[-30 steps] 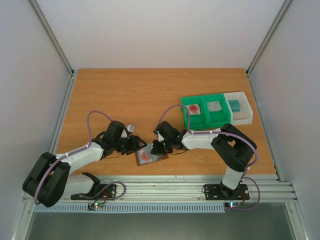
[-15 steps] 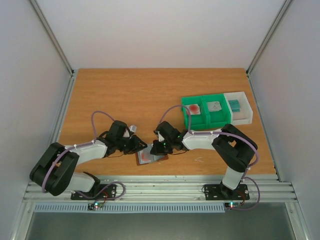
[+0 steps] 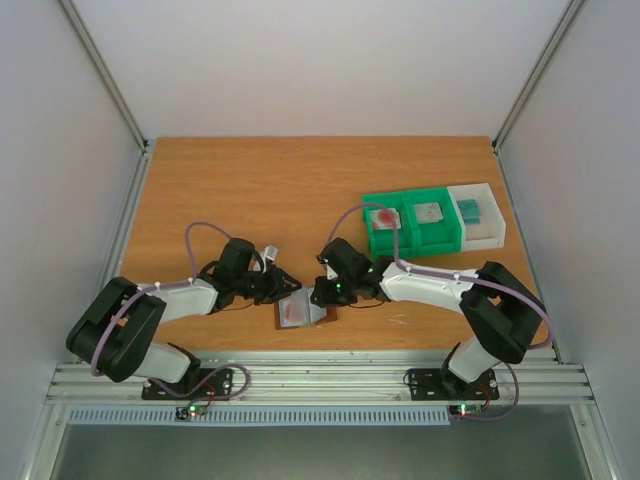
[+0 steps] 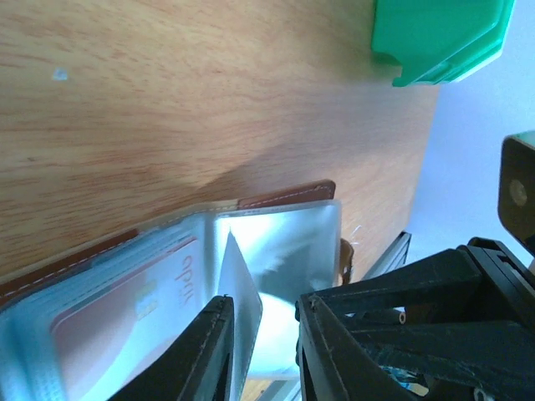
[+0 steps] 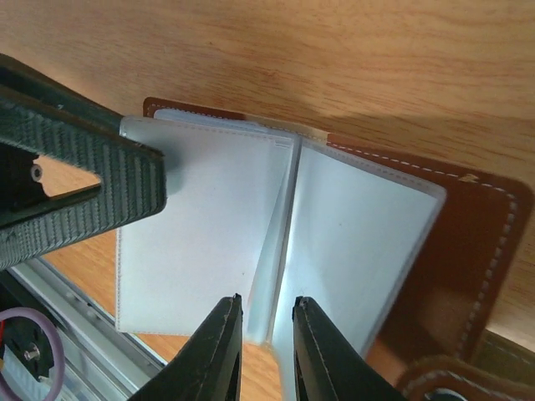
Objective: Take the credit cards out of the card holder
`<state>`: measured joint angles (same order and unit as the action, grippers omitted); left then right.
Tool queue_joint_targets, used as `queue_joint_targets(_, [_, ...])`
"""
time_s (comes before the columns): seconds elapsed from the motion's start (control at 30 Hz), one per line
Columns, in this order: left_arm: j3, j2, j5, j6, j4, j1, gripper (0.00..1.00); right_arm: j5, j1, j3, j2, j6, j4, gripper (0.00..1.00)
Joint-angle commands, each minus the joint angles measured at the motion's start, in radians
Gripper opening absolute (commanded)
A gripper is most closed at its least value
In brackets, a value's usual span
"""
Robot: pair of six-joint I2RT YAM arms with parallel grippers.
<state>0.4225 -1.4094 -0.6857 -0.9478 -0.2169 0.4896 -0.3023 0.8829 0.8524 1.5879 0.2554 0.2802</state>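
card holder [image 3: 312,314] lies open near table [image 3: 250,180] front edge, pink card [image 4: 125,309] sleeved inside | left gripper [image 3: 284,288], right gripper [image 3: 320,293]: jaws narrowed around clear leaves [image 5: 267,251], clamped or not, cannot tell | green bins [image 3: 415,230] well apart, behind right arm

Left claw [image 3: 285,287] slid right onto card holder [image 3: 300,314] — right claw [image 3: 321,294] nudged rightward, its elbow dropped

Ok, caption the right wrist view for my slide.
Right gripper straddles a clear sleeve of the open brown card holder on the wooden table.
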Motion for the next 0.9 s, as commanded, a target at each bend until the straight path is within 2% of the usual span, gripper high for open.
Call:
queue_joint_targets(0.0, [-0.014,-0.042,-0.052,-0.068,-0.181,0.004,0.24,0.071,0.005,-0.009,-0.058,-0.038,0.059,0.2])
queue_joint_targets(0.17, [-0.007,-0.08,-0.052,-0.11,-0.233,0.028,0.26,0.119,0.004,-0.012,-0.119,-0.052,0.104,0.2])
queue_joint_targets(0.4, [0.042,-0.159,-0.031,-0.151,-0.312,0.123,0.27,0.158,0.004,-0.029,-0.222,-0.052,0.144,0.2])
queue_joint_targets(0.6, [0.068,-0.211,-0.031,-0.169,-0.35,0.139,0.28,0.115,0.003,-0.052,-0.304,-0.043,0.116,0.21])
queue_joint_targets(0.87, [0.09,-0.236,-0.029,-0.166,-0.352,0.139,0.37,0.05,0.006,-0.075,-0.306,-0.028,0.054,0.21])
